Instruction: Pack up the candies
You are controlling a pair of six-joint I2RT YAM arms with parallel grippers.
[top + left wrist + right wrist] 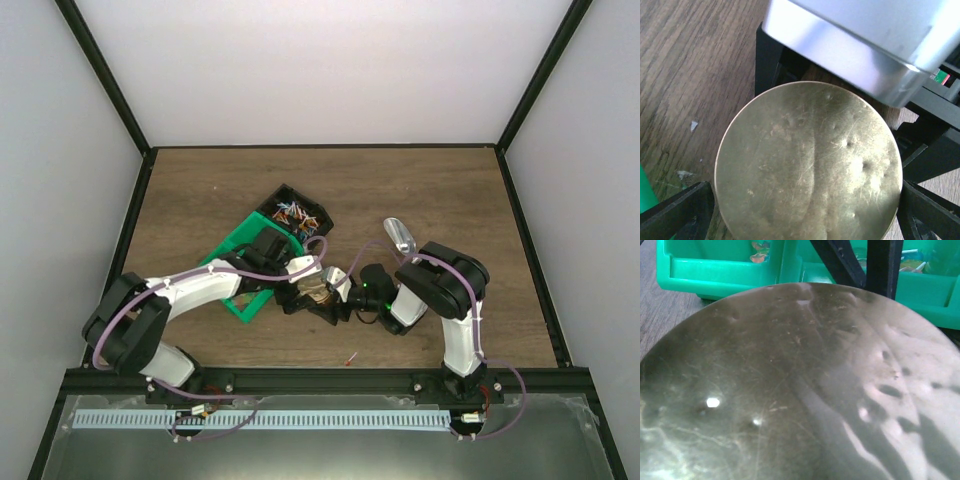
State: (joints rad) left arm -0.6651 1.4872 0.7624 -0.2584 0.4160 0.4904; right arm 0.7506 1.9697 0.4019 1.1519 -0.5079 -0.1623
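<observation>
Wood-grain bench point(200, 190), white walls point(320, 70) all round, black frame point(110, 90) posts running to the corners. Candies point(292, 211) sit in black box point(283, 190), upper-centre of top view, at upper end of green tray point(228, 248); a few also show in the tray at top of R wrist view. Gold lid point(810, 165) fills both wrist views, mid-frame btwn arms. L tool point(805, 185): fingers spread wide either side of lid, can't tell if pinching. R tool point(345, 300) at lid's right edge; grip can't tell. Scoop point(400, 236) lies on bench, right of centre.
</observation>
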